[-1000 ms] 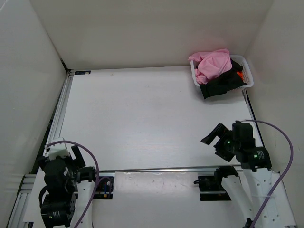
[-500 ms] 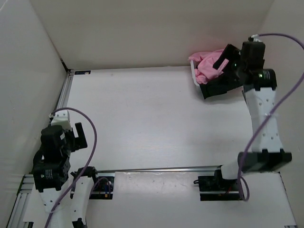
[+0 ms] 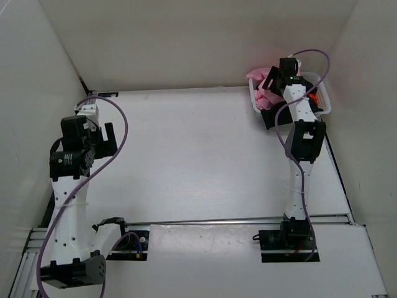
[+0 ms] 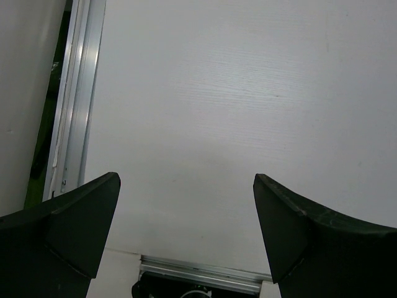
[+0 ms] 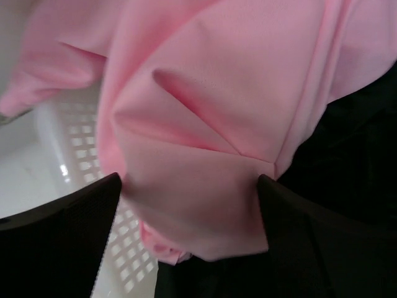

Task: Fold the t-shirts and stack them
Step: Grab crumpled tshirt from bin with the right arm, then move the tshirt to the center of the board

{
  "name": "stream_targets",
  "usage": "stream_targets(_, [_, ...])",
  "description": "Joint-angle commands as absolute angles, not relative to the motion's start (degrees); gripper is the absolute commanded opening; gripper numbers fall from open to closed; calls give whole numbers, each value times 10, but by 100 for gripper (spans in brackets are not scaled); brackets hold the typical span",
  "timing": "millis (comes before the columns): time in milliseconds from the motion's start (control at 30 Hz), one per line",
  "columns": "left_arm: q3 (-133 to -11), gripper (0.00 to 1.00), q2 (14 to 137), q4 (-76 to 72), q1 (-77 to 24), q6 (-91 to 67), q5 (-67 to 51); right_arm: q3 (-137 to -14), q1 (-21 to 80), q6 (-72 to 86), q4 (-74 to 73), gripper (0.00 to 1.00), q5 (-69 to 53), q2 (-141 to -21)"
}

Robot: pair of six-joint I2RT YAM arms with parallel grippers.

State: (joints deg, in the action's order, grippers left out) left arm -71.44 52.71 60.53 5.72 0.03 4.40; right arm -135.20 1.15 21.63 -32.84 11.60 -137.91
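The light pink t-shirt (image 3: 265, 90) lies crumpled on top in the white mesh basket (image 3: 324, 105) at the back right, with the black t-shirt (image 3: 277, 115) under it and a sliver of the orange one (image 3: 314, 98). My right gripper (image 3: 273, 79) is stretched out over the basket. In the right wrist view the right gripper (image 5: 189, 205) is open, its fingers (image 5: 322, 242) either side of a fold of the pink shirt (image 5: 211, 124), the black shirt (image 5: 353, 149) to the right. My left gripper (image 3: 107, 140) is open and empty above the table's left side, as the left wrist view (image 4: 186, 205) shows.
White walls close in the table on three sides. A metal rail (image 3: 79, 139) runs along the left edge and another (image 3: 205, 220) along the near edge. The basket's mesh wall (image 5: 68, 143) shows beside the pink shirt.
My right arm has swung from the near right up and out over the basket, down to the pink shirt. My left arm has risen and moved forward along the left side.
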Motion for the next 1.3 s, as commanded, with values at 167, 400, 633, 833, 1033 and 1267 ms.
stream_targets(167, [-722, 100, 529, 582, 74, 0, 50, -1327, 12, 154, -231, 5, 124, -1312])
stream_targets(400, [-709, 100, 456, 588, 91, 0, 15, -1314, 52, 100, -231, 0, 148, -1144])
stream_targets(633, [-677, 100, 374, 604, 102, 0, -54, -1294, 170, 75, -225, 0, 113, -911])
stream_targets(833, [-676, 100, 348, 610, 102, 0, -74, -1215, 310, 142, -209, 0, 72, -778])
stream_targets(1033, [-707, 100, 361, 584, 102, 0, -69, -1101, 392, 270, -204, 0, 66, -751])
stream_targets(1267, [-718, 100, 421, 577, 102, 0, -41, -946, 374, 449, -216, 0, 73, -828])
